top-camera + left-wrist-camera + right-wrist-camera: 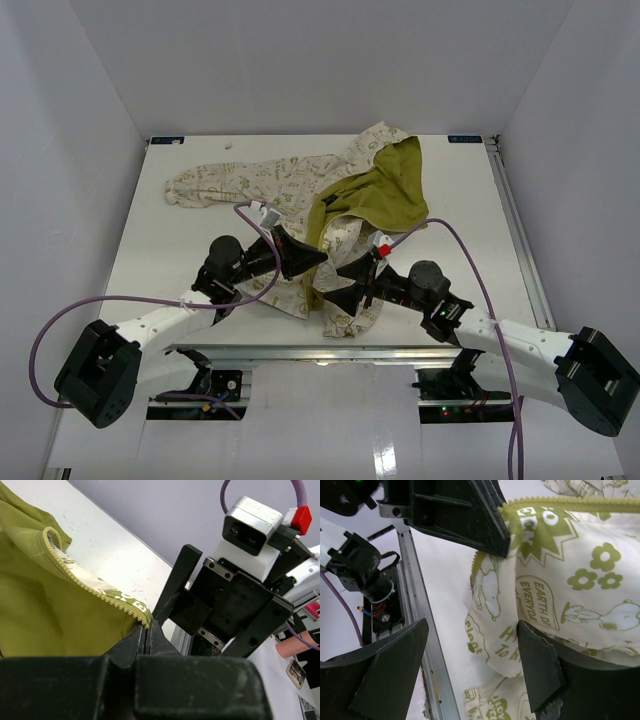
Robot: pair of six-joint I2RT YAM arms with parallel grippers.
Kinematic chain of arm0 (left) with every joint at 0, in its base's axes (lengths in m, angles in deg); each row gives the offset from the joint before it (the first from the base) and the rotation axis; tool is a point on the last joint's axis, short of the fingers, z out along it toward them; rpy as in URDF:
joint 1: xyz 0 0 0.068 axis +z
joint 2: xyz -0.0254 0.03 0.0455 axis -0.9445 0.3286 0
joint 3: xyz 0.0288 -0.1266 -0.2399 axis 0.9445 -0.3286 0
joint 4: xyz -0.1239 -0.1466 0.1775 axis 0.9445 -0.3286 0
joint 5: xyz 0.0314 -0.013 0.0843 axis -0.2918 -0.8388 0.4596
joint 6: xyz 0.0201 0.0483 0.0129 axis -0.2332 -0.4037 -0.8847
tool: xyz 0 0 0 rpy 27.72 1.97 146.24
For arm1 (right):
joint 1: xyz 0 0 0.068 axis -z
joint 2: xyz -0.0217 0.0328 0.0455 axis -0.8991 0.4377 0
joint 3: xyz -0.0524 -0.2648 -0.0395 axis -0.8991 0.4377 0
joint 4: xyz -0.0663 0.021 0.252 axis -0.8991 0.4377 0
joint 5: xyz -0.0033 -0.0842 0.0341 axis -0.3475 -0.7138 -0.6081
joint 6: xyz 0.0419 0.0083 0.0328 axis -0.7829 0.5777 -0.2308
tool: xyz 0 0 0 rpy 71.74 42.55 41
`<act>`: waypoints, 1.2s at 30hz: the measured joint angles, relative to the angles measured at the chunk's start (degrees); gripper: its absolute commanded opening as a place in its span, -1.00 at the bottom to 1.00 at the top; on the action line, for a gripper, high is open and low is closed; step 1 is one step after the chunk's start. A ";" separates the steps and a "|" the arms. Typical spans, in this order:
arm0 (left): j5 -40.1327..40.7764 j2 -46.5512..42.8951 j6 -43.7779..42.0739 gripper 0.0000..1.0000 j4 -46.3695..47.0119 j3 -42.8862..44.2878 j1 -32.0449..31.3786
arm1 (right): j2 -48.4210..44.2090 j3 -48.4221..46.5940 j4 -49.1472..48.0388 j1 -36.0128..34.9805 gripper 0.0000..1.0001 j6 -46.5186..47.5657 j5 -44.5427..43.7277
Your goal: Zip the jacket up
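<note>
The jacket lies crumpled on the white worktop. One patterned sleeve stretches toward the far left. The olive lining is turned up at the far right. The jacket's lower part is bunched near the front edge, between the two arms.

The left gripper is clamped tight on the end of the zipper, its fingers pressed together on the toothed edge. From there the zipper runs up and away to the left, along the border between the lining and a strip of patterned cloth. In the overhead view this gripper sits over the jacket's middle, pointing right.

The right gripper stands wide apart and holds nothing. One finger is over bare worktop beside the metal rail. The other finger is against the printed cloth. The patterned side of the jacket fills the right of this view, and the pinched zipper edge runs along the top. From above, the right gripper faces the left one, and the two are just beside each other.
</note>
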 measured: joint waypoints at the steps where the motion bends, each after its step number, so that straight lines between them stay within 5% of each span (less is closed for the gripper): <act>1: 0.40 -0.10 0.32 -1.00 0.00 0.00 0.00 | 0.19 0.00 -0.87 -0.26 0.56 -0.08 -0.21; 9: 3.57 -1.23 2.44 -1.00 -0.59 0.00 -0.03 | 3.27 0.01 -3.77 -2.35 0.48 -1.18 -4.77; 20: 7.00 -1.89 2.90 -1.00 -1.71 0.00 -0.10 | -5.32 0.95 -3.35 -6.20 0.33 -1.14 -13.86; 36: 6.51 -1.80 7.26 -1.00 1.32 -1.70 -0.11 | 6.39 0.68 -3.85 -7.60 0.29 -2.94 -15.14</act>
